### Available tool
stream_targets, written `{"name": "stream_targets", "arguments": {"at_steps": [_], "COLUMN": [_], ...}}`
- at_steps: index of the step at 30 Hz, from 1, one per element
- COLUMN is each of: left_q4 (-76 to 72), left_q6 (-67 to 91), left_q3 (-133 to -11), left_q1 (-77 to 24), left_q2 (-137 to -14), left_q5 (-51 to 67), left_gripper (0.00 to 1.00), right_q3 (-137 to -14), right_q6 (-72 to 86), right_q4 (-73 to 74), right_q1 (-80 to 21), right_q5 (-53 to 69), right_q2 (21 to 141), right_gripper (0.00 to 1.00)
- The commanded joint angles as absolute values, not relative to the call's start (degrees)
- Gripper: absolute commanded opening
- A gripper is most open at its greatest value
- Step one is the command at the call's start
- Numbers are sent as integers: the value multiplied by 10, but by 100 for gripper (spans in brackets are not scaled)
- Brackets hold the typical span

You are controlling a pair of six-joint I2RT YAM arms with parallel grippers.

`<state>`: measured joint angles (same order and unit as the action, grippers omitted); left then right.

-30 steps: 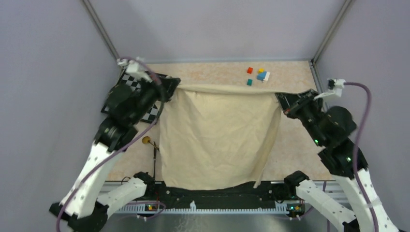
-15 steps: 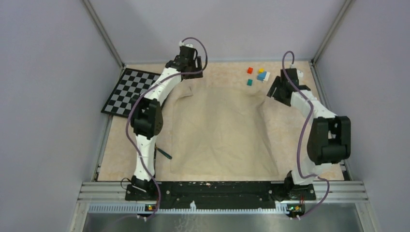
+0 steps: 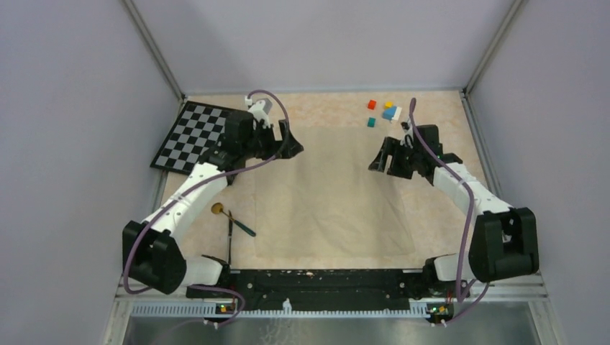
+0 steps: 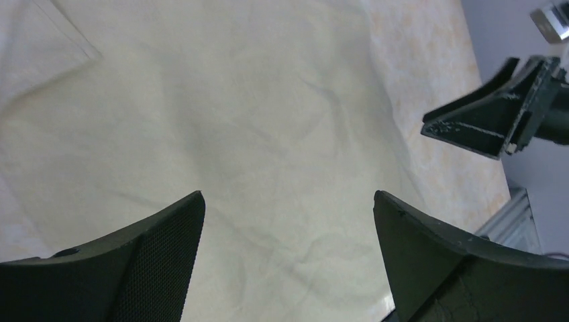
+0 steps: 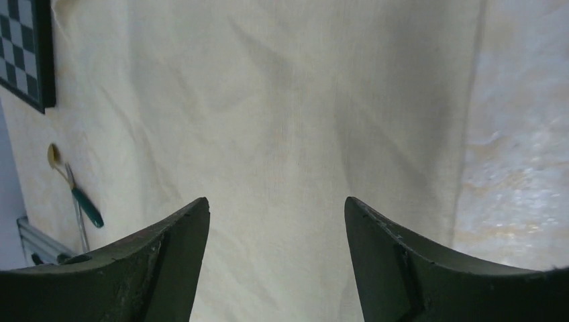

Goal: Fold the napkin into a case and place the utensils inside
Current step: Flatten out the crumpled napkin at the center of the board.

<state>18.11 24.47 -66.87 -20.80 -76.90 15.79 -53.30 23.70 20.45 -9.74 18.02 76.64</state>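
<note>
The napkin [image 3: 331, 194] lies spread flat on the tabletop as one large beige cloth with light wrinkles; no folded case shows. My left gripper [image 3: 293, 146] hovers over its far left corner, open and empty, with cloth [image 4: 235, 127] filling the view between its fingers [image 4: 164, 248]. Over the far right part my right gripper [image 3: 379, 159] hangs open too, nothing between its fingers [image 5: 168, 261], above the napkin [image 5: 288, 100]. The utensils [image 3: 230, 224] lie left of the napkin: a tan round head [image 3: 216, 208], a teal handle [image 3: 244, 228] and a dark stick. The right wrist view shows these utensils [image 5: 79, 198] too.
A black-and-white checkerboard [image 3: 193, 133] lies at the far left, its corner [image 5: 23, 57] also in the right wrist view. Small coloured cubes [image 3: 385, 112] sit at the far right, beyond the napkin. A black rail [image 3: 324, 280] runs along the near edge.
A second ago both grippers were shut on the napkin's far corners, holding it up. They carried it to the far side, laid it flat, opened and drew back over it.
</note>
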Motion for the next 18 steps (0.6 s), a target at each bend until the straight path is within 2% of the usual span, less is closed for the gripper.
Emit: {"name": "stream_targets", "arguments": {"at_steps": [1, 5, 10, 13, 18], "left_q4": [84, 26, 22, -43, -72], "left_q6": [295, 282, 292, 308, 331], "left_q3": [-561, -537, -598, -612, -670], "left_q1": [-220, -223, -215, -200, -175], "left_q2": [-783, -822, -924, -977, -1067], "left_q5": [243, 177, 30, 18, 21], "left_gripper": [99, 99, 99, 99, 99], "right_q3": [-508, -489, -445, -414, -378], "right_q6": [255, 280, 306, 338, 354], "right_q4": [128, 104, 107, 104, 81], "right_q1": [-122, -128, -127, -125, -115], "right_q5": [284, 239, 124, 76, 61], "right_q2": [815, 847, 843, 840, 840], "right_gripper": [73, 70, 70, 69, 68]}}
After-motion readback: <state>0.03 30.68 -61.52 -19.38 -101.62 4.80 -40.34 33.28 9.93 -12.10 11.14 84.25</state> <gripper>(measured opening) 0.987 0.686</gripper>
